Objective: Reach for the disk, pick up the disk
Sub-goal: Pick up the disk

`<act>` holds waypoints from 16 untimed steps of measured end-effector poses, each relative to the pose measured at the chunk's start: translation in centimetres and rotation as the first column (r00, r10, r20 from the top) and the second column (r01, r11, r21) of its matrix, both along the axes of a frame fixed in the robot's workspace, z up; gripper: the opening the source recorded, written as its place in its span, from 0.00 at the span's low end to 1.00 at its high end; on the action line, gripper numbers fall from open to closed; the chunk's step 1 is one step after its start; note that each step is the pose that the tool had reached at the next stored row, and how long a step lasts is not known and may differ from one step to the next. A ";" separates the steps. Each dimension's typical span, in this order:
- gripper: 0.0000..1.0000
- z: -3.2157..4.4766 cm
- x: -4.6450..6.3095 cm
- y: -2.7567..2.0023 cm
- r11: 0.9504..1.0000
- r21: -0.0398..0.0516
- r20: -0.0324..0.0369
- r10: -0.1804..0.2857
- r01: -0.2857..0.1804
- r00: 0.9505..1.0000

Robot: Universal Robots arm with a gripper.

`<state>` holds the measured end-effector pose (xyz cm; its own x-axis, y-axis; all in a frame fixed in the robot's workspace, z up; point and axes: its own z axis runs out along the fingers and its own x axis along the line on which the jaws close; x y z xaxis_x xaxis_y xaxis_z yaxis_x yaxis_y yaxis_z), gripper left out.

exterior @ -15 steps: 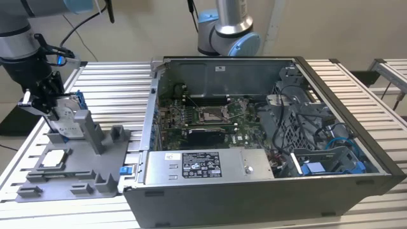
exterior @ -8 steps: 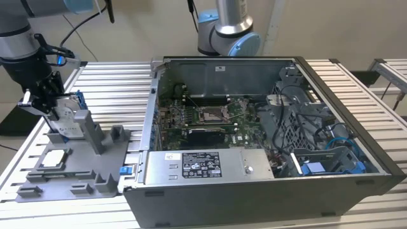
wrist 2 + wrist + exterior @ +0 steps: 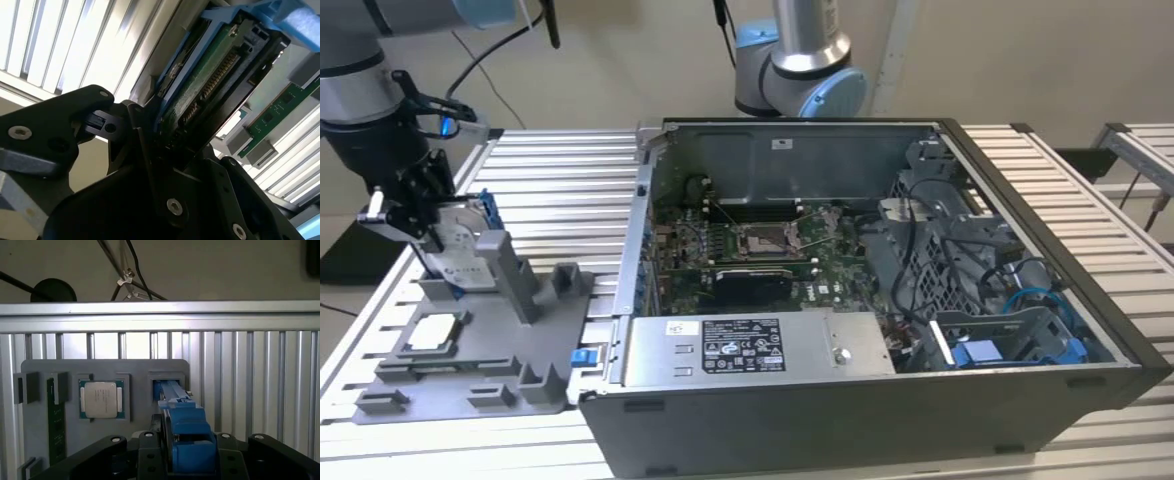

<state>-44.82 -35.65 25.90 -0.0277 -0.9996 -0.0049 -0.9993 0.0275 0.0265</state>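
Two black fingers [image 3: 142, 150] of the gripper [image 3: 182, 150] stand on either side of the disk [image 3: 210, 70] in the second wrist view. They are closed against its two broad faces, so its near end sits pinched between them with no gap showing. In the first wrist view the disk [image 3: 182, 415] is seen edge-on, held centrally in the gripper [image 3: 187, 450] and running away from it toward a slot [image 3: 167, 382] in the grey fixture tray [image 3: 135, 370]. In the exterior view the gripper [image 3: 438, 238] hangs at the exterior view's left, over the far end of the fixture tray [image 3: 467, 365]. The disk [image 3: 464, 258] stands on edge beneath it, just beside a grey upright post [image 3: 507, 270]. Whether its lower edge rests in the slot or is clear of it cannot be told. The disk is a flat slab with a silver-grey face and a bright blue plastic frame along its edges. Its underside shows a green circuit board with a row of gold contacts. On the tray near it lie a square silvery chip [image 3: 101, 399] and a green memory stick [image 3: 55, 425]. An open computer case [image 3: 881, 400] sits to the exterior view's right of the tray on a slatted metal table [image 3: 560, 170].
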 end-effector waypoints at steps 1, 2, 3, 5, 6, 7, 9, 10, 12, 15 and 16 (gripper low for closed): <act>0.00 0.00 0.0 0.02 1.000 0.010 0.000 0.000 0.000 1.000; 0.00 0.00 0.0 0.03 1.000 0.017 0.000 0.000 0.000 1.000; 0.00 0.01 0.0 0.03 1.000 0.018 0.000 0.000 0.000 1.000; 0.00 0.03 0.0 0.03 1.000 0.016 0.001 -0.001 0.001 1.000; 0.00 0.05 0.0 0.03 1.000 0.014 0.001 0.000 0.000 1.000; 0.00 0.07 0.0 0.02 1.000 0.012 0.001 0.000 0.000 1.000; 0.00 0.08 0.0 0.02 1.000 0.013 0.000 0.000 0.000 1.000; 0.00 0.10 0.0 0.02 1.000 0.015 0.000 0.000 0.000 1.000; 0.00 0.10 0.0 0.03 1.000 0.016 0.000 0.000 0.000 1.000; 0.00 0.11 0.0 0.03 1.000 0.008 0.000 0.000 0.000 1.000; 0.00 0.11 0.0 0.02 1.000 0.008 0.000 0.000 0.000 1.000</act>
<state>-44.82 -35.63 26.01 -0.0280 -0.9995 -0.0131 -0.9993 0.0277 0.0265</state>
